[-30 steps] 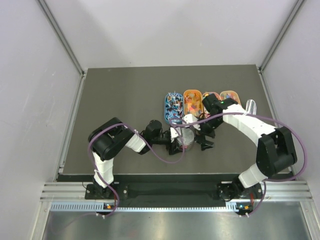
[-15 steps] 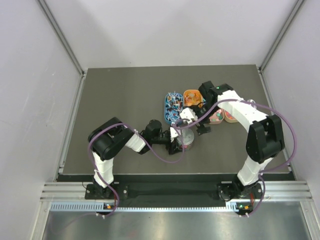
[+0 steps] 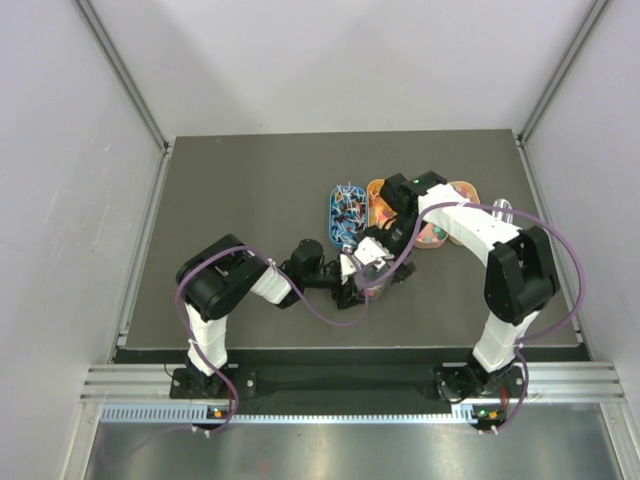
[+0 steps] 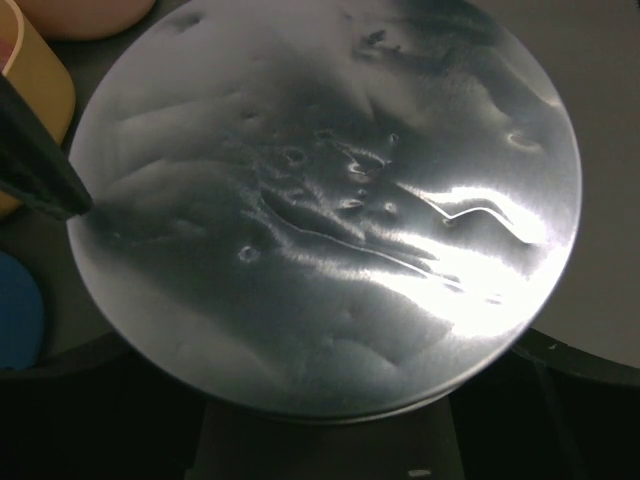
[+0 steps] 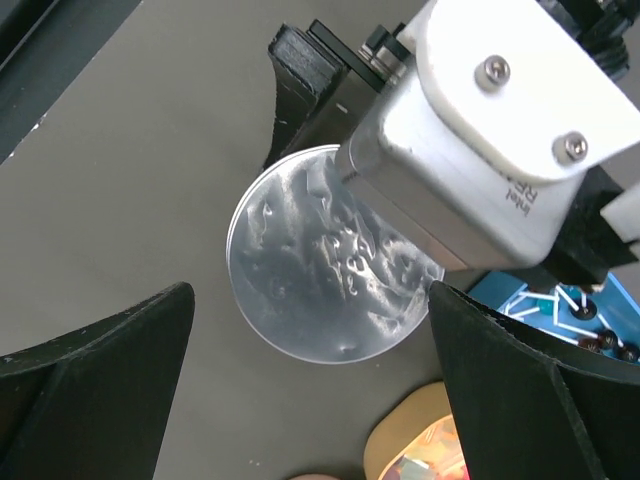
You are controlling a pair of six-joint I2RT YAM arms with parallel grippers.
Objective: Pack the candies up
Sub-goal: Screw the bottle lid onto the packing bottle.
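Observation:
The candies lie in oval trays at the back: a blue tray (image 3: 346,212) and an orange tray (image 3: 378,196). A few coloured candies (image 5: 432,462) show in the orange tray's near end. A clear round jar (image 3: 368,270) with a silver foil lid (image 5: 318,268) stands in front of the trays. My left gripper (image 3: 356,284) is shut on the jar from the left. Its lid (image 4: 330,200) fills the left wrist view. My right gripper (image 5: 320,400) is open, its jaws wide apart right above the lid (image 3: 386,256).
Two more trays (image 3: 446,226) lie under my right forearm. A clear tube-like thing (image 3: 502,210) stands at the far right. The blue tray (image 5: 560,312) lies right behind the jar. The left wrist's white camera housing (image 5: 480,140) is close beside my right fingers.
My right gripper has moved from right of the jar, past the trays, to just above the jar's lid. The left arm and the jar have not moved.

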